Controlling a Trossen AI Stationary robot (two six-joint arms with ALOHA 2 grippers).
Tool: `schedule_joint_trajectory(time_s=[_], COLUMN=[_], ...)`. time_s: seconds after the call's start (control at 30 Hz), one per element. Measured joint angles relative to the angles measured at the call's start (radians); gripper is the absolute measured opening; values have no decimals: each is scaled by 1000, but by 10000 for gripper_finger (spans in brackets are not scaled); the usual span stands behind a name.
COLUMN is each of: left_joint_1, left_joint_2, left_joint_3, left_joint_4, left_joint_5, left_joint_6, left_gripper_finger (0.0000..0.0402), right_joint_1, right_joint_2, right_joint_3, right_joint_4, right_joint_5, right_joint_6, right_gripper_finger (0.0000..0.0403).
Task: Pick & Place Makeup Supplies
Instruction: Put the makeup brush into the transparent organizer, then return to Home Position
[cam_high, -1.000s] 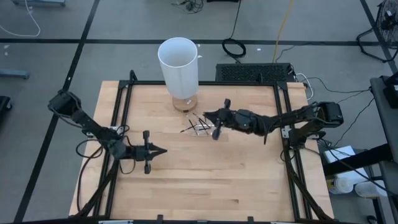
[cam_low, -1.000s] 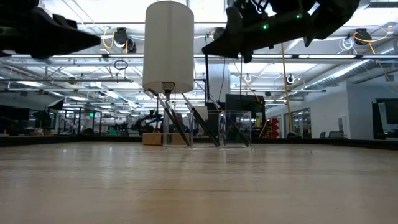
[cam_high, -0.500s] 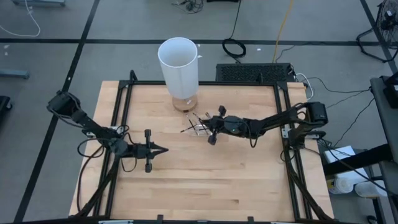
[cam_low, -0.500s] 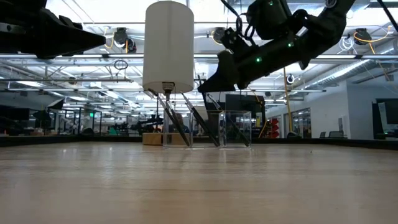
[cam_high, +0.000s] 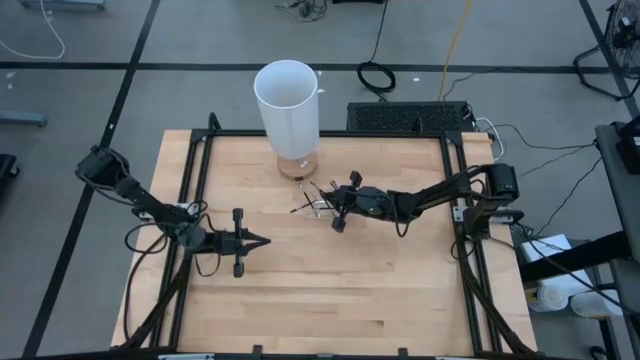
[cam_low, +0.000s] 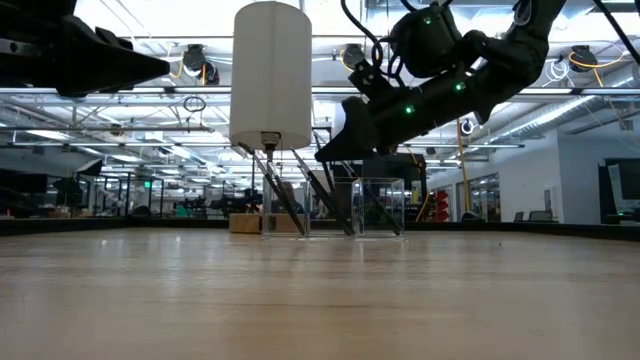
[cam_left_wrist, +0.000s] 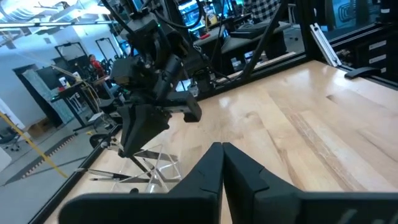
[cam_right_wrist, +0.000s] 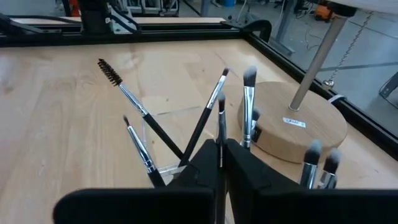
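The left gripper (cam_high: 262, 241) hangs over the bench's (cam_high: 330, 290) left half, nearer the front edge, jaws together and empty. Past mid-bench, the right gripper (cam_high: 335, 206) hovers with jaws pressed together just above the makeup brushes (cam_right_wrist: 144, 114), which stand leaning in a small clear tray (cam_right_wrist: 163, 140). Just behind stands a tall white cylinder (cam_high: 288, 102) on a round wooden base (cam_right_wrist: 293, 129) near the back edge.

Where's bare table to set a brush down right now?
The wood strip in front of both arms is bare, as is the far left corner beside the white cylinder. It is crowded around the clear tray of brushes, where the right gripper hovers. The left gripper sits at left centre.
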Motion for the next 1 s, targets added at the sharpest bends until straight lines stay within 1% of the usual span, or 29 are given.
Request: schedule_joint_trajectory(time_s=[0.17, 0.4, 0.6, 0.73, 0.8, 0.9, 1.0], left_joint_1=[0, 0, 0, 0, 0, 0, 0], left_joint_2=[0, 0, 0, 0, 0, 0, 0], left_joint_3=[0, 0, 0, 0, 0, 0, 0], left_joint_4=[-10, -16, -16, -22, -22, -6, -3], left_joint_5=[0, -2, -3, -3, -3, -4, -4], left_joint_6=[-27, -29, -43, -67, -103, -127, -124], left_gripper_finger=[35, 37, 37, 37, 37, 37, 37], right_joint_1=[-3, -18, -15, 6, 23, 49, 85], right_joint_2=[5, 4, -3, -58, -111, -203, -288], right_joint_3=[-5, -4, -4, 5, 6, 6, 6], right_joint_4=[-27, -17, 31, 30, -8, -96, -172], right_joint_5=[0, 1, 1, 0, -17, -99, -216], right_joint_6=[20, 34, 10, -38, -62, -95, -103], right_gripper_finger=[41, 94, 121, 124, 120, 107, 84])
